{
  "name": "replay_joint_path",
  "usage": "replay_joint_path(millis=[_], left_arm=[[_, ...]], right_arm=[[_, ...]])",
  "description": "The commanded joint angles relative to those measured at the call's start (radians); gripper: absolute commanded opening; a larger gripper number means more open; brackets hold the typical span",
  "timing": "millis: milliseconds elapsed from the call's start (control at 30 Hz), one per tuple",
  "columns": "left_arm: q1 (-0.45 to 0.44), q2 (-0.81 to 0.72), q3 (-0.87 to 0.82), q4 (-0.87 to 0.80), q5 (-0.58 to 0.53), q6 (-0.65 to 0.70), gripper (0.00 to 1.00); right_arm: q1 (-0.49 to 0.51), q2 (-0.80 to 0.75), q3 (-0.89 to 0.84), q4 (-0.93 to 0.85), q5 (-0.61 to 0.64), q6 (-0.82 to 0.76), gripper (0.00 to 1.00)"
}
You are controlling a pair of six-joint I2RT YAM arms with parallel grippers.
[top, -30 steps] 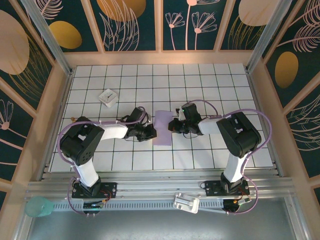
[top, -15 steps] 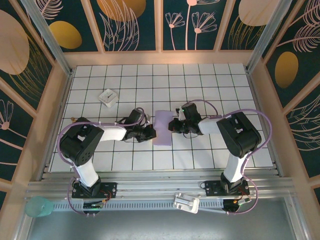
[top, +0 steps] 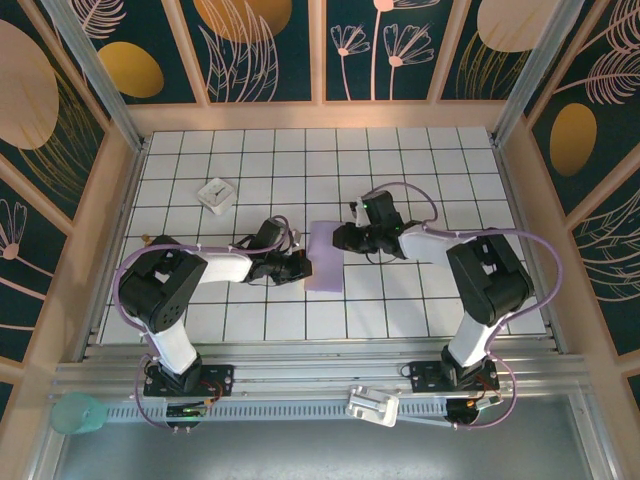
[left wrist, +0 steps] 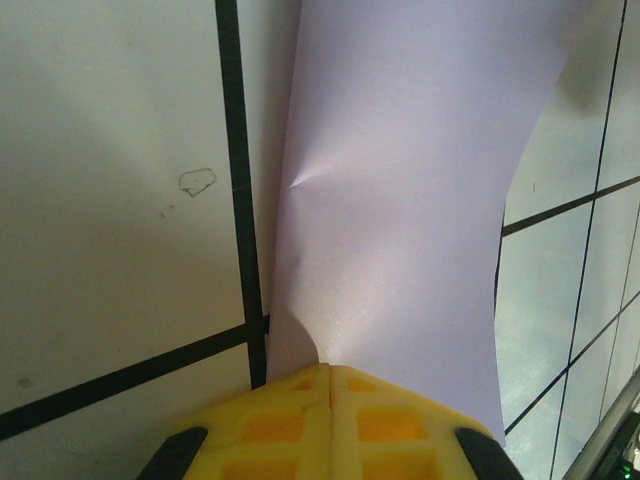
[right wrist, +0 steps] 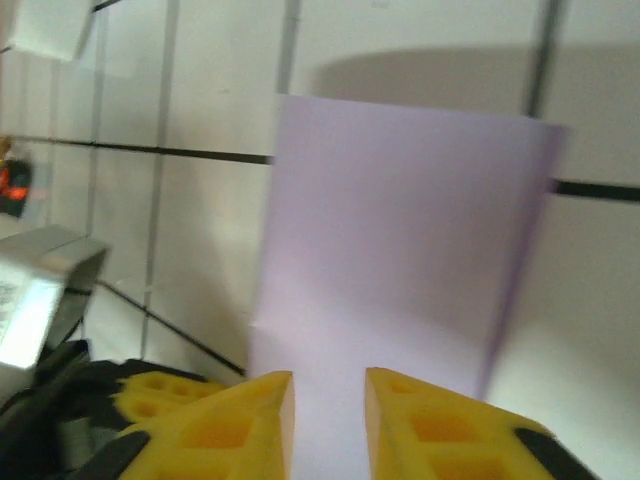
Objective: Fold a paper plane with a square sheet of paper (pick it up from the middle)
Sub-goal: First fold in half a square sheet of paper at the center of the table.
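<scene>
square sheet of paper (top: 325, 270) lies on the tiles (top: 400, 160), my left gripper (left wrist: 330, 372) pinched shut on its edge, my right gripper (right wrist: 328, 388) slightly parted above it.

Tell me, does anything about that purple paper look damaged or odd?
Slightly. The lavender sheet of paper has a small pointed dent near one edge and bows instead of lying flat where the left fingers pinch it. A tiny chip mark also scars the white tile beside it.
</scene>
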Motion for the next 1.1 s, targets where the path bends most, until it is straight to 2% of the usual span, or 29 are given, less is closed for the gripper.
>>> replay_joint_path(millis=[0,100,567,1067], left_arm=[[0.008,0.037,-0.034,-0.189,-0.045,0.036,0.00],[0.008,0.037,-0.036,-0.190,-0.048,0.038,0.00],[0.008,0.032,-0.032,-0.205,-0.059,0.053,0.00],[0.007,0.067,-0.064,-0.270,-0.094,0.152,0.00]], right_arm=[[0.040,0.017,0.034,0.049,-0.089,0.023,0.14],[0.059,0.067,0.053,0.107,-0.137,0.072,0.00],[0.131,0.255,0.148,0.144,-0.148,0.122,0.00],[0.067,0.366,0.248,0.065,-0.069,0.056,0.00]])
